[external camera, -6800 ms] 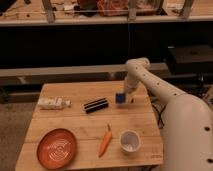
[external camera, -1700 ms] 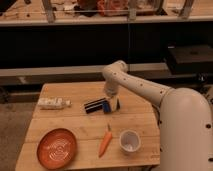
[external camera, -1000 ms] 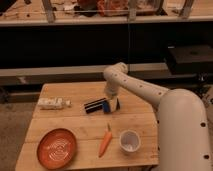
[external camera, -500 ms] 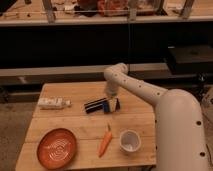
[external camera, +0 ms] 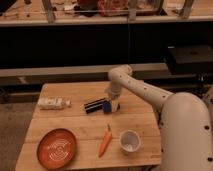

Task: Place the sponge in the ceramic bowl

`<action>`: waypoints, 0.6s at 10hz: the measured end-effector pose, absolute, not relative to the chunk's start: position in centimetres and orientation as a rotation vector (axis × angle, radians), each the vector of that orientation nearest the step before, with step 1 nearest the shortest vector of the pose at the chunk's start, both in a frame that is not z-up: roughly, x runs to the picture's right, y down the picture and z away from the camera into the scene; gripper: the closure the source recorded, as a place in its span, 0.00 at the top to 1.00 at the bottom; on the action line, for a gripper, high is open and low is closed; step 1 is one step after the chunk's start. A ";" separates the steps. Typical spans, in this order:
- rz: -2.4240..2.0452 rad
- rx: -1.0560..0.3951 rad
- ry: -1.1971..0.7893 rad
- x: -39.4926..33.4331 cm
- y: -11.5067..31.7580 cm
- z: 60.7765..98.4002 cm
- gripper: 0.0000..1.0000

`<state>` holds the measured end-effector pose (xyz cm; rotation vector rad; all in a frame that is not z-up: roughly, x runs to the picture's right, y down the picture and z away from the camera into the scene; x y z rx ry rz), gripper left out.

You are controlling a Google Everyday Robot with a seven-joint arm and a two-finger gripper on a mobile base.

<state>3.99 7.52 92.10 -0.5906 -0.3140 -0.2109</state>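
My gripper [external camera: 112,105] hangs low over the middle of the wooden table [external camera: 70,122], pointing down. It is open, with a blue finger that sits just above or on the tabletop; I cannot tell which. The gripper's blue finger is at the right end of a black bar-shaped object [external camera: 94,105]. The ceramic bowl [external camera: 129,141], white, small and deep, stands upright near the table's front right, well in front of the gripper and apart from it.
An orange carrot [external camera: 105,141] lies just left of the bowl. A red ringed plate [external camera: 57,148] sits at the front left. A white packet [external camera: 53,103] lies at the far left. Dark shelving stands behind the table.
Since the oldest frame the gripper has moved left, up to the black bar. Over the last second the arm has moved slightly right.
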 end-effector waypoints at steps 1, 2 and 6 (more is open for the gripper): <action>-0.223 -0.592 -0.321 4.1 8.1 92.4 0.80; -0.231 -0.591 -0.325 4.0 8.3 92.6 0.80; -0.220 -0.608 -0.333 4.6 9.1 93.0 0.50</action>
